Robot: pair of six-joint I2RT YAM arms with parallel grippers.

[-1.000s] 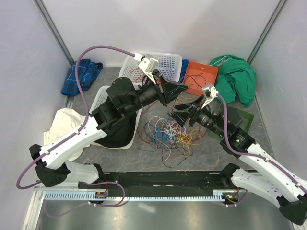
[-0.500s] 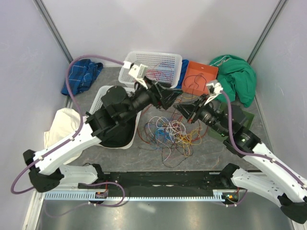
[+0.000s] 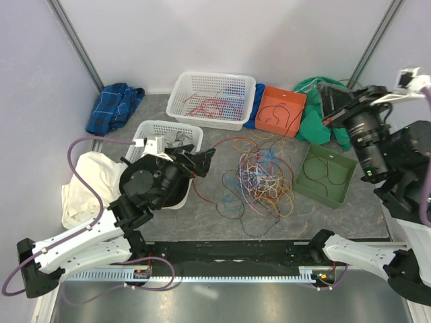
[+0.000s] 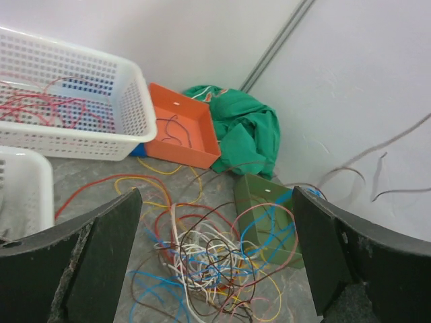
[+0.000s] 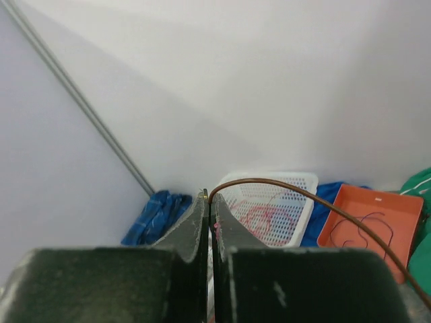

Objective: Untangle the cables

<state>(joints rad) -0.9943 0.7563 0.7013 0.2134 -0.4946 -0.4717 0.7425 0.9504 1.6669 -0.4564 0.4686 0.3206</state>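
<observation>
**Cables (image 3: pixel 259 176) heaped in mid-frame, one brown strand pinched at the far right**

At centre left of the top view, the left fingers (image 3: pixel 201 160) stand wide apart, high over the tabletop (image 3: pixel 202 215), and they hold nothing. The heap of cables lies near them on their right side, and they point toward it. The left wrist view shows the same relation more directly: the heap sits at lower centre of that frame, between the two dark fingers and ahead of them. The heap has no single long axis, because its loops spread in all directions.

Further right, the orange tray (image 3: pixel 283 108) and the green tray (image 3: pixel 326 173) each carry a loose strand.

At the upper right of the top view, the right fingers (image 3: pixel 335 114) stand high and well apart from the heap. This view does not show if they hold something. The right wrist view does show it: the fingers are pressed together on a thin brown cable (image 5: pixel 303 195). It curves from their tips down to the lower right edge, and its other end is out of view.

I judge that the left arm is nearer, so the next reach into the heap should be its work.
</observation>
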